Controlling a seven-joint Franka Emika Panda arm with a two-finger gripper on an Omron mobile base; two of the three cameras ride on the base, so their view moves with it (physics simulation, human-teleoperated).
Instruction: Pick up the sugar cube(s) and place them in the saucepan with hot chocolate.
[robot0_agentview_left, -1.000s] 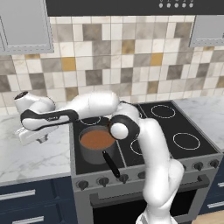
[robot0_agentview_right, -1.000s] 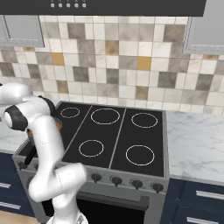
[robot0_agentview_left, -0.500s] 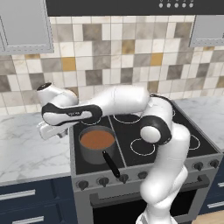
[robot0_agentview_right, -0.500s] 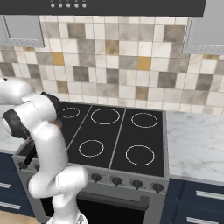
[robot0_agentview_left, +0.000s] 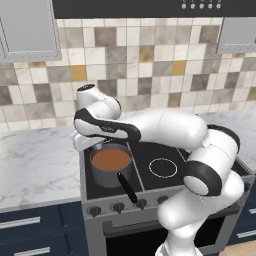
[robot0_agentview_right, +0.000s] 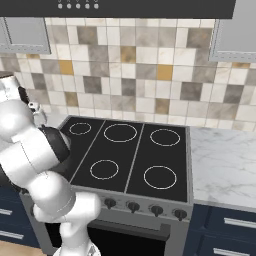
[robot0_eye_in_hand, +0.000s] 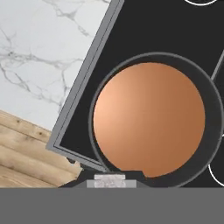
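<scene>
Left behind on the left: the marble tabletop (robot0_agentview_left: 35, 165), where the arm had reached a second before. Swung rightward from there in two quick stages, past the stove's edge. Ended with the pincer (robot0_agentview_left: 96, 144) hanging just above the near-left rim of the saucepan (robot0_agentview_left: 102, 177), not touching it. Seen from the hand: closed on a pale greyish sugar cube (robot0_eye_in_hand: 110, 178), pinched between the two dark tips, with the reddish-brown hot chocolate (robot0_eye_in_hand: 148, 120) spread wide right ahead. Carried, then, not yet dropped; no cube floating on the liquid. Judged as the end of the carry, with the release next. Sat a little toward the rim rather than over the middle, so perhaps worth a small nudge further in before opening, lest the cube clip the wall and bounce onto the stove (robot0_agentview_right: 125, 155). Further right: the black handle (robot0_agentview_left: 127, 187) pointing toward the knobs, clear of the arm, and the remaining burners bare.
</scene>
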